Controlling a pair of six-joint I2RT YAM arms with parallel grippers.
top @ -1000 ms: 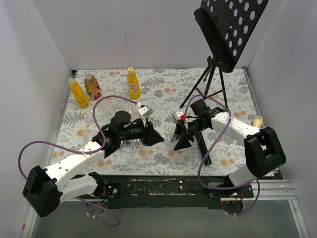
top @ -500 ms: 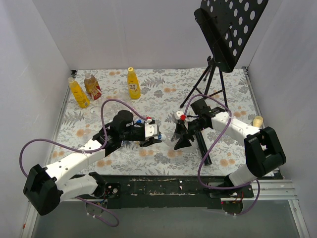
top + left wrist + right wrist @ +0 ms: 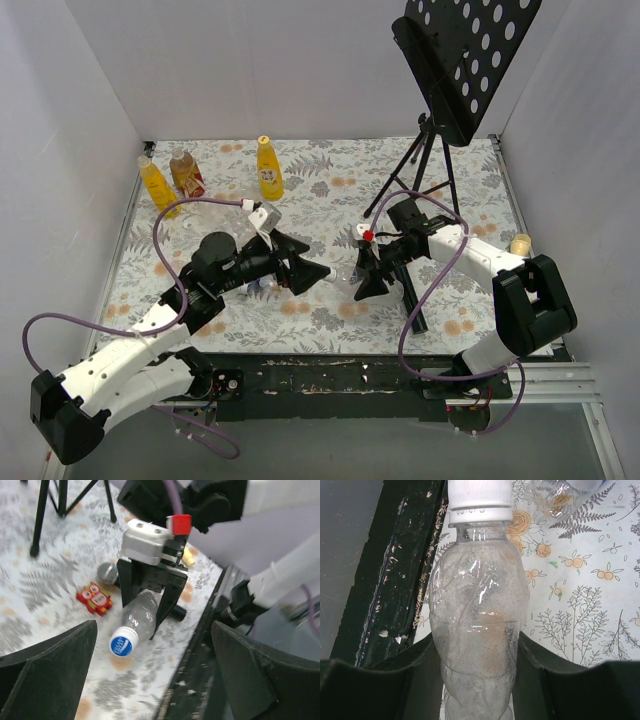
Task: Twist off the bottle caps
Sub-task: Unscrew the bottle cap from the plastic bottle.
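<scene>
Right wrist view: is the bottle cap (image 3: 480, 500) seen to be off yet?

— No. It is seen seated on the neck of the clear bottle (image 3: 477, 630), with its ring just beneath it. Whether it has been loosened at all cannot be told.

How is that bottle held?

— It is clamped round its body by the right gripper (image 3: 362, 276), whose jaws are partly closed against the plastic. It is held near the middle of the flowered cloth (image 3: 330, 165), with the capped end pointed toward the left arm.

And the left gripper (image 3: 308, 262)?

— Its jaws are spread wide and nothing is held. The cap is faced from just beside it and is not touched.

What of the rest?

— A yellow bottle (image 3: 159, 190), a brown bottle (image 3: 187, 175) and a second yellow bottle (image 3: 269, 172) are stood at the far left. Their caps appear to be on, though they are small. Part of another clear bottle (image 3: 560, 497) is seen on the cloth, with its cap hidden.

So what is judged done?

— No removed cap is shown; most of the task is judged to be left.
</scene>
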